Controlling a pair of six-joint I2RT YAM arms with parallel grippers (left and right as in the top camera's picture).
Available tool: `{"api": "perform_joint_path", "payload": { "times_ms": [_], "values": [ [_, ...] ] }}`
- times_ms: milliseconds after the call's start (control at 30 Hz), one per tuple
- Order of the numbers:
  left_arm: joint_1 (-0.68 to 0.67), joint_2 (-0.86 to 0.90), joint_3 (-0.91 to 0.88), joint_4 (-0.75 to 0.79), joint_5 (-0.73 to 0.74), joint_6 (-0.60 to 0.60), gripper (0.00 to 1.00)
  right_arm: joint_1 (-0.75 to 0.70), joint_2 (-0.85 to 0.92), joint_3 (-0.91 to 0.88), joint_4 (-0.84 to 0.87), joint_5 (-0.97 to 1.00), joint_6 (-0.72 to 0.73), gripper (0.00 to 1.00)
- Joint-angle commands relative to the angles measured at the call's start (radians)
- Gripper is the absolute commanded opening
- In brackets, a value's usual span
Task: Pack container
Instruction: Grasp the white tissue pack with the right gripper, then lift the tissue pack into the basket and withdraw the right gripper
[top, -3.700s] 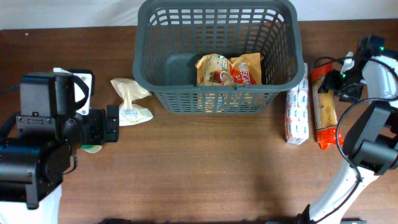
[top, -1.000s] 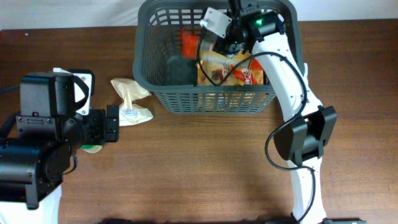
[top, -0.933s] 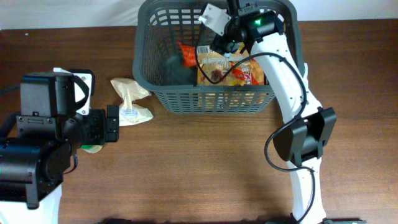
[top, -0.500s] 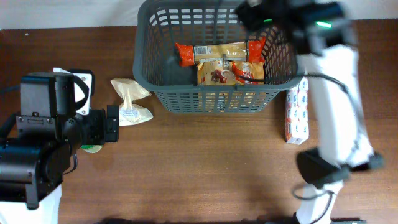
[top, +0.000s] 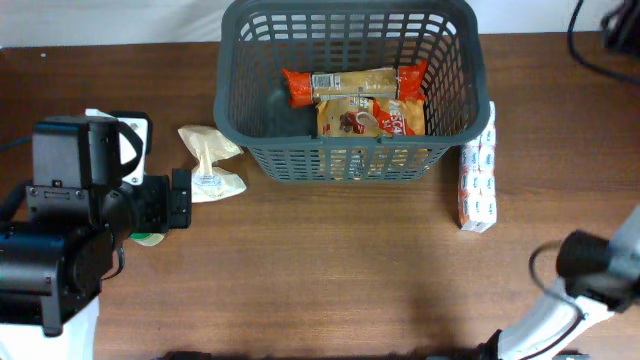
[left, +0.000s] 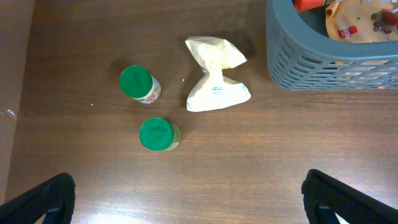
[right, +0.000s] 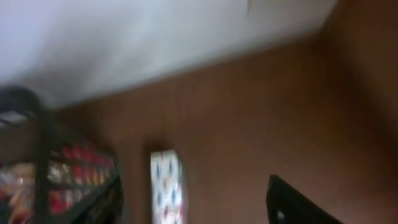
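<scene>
The brown wooden table (top: 330, 270) bore everything. The container (top: 455, 150), a dark grey basket with slotted sides, stood at the far middle of the table. Inside it a long packet with orange ends (top: 352, 84) lay crosswise, over the upper edge of an orange and tan snack bag (top: 365, 120); the rest of the basket floor was bare.

The left gripper (left: 189, 200) hung above the table well to the left of the basket, its two dark fingers spread wide with nothing between them. Of the right gripper (right: 291, 204) both dark fingers showed, in a blurred wrist view, spread wide open.

A white and blue packet (top: 478, 180) lay on the table just beside the basket's right wall. A crumpled cream pouch (left: 214, 84) lay near its left wall. Left of the pouch stood two green-lidded jars (left: 135, 82), apart from each other.
</scene>
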Motion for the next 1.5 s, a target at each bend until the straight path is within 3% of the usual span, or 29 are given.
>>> {"api": "perform_joint_path", "payload": {
  "times_ms": [0, 267, 600, 767, 800, 867, 933, 1233, 1467],
  "values": [
    [0.006, 0.002, 0.005, 0.002, -0.011, -0.003, 0.99, 0.01, 0.097, -0.109, -0.034, -0.122, 0.038, 0.71],
    [0.006, 0.003, 0.005, 0.002, -0.011, -0.003, 0.99, 0.109, 0.191, -0.431, 0.1, -0.13, -0.003, 0.79],
    [0.006, 0.003, 0.005, 0.002, -0.011, -0.003, 0.99, 0.195, 0.191, -0.736, 0.283, -0.155, -0.076, 0.78],
    [0.006, 0.002, 0.005, 0.002, -0.011, -0.003, 0.99, 0.199, 0.191, -0.851, 0.388, -0.155, -0.047, 0.57],
    [0.006, 0.002, 0.005, 0.002, -0.011, -0.003, 0.99, 0.199, 0.191, -0.86, 0.392, -0.155, -0.047, 0.43],
    [0.006, 0.002, 0.005, 0.002, -0.011, -0.003, 0.99, 0.193, 0.191, -0.862, 0.393, -0.156, -0.047, 0.13],
    [0.006, 0.002, 0.005, 0.002, -0.011, -0.003, 0.99, 0.184, 0.183, -0.853, 0.396, -0.156, -0.044, 0.04],
    [0.006, 0.002, 0.005, 0.002, -0.011, -0.003, 0.99, 0.063, 0.033, -0.639, 0.365, -0.189, 0.045, 0.04],
    [0.006, 0.002, 0.005, 0.002, -0.011, -0.003, 0.99, 0.029, -0.176, -0.243, 0.319, -0.314, 0.058, 0.04]
  ]
}}
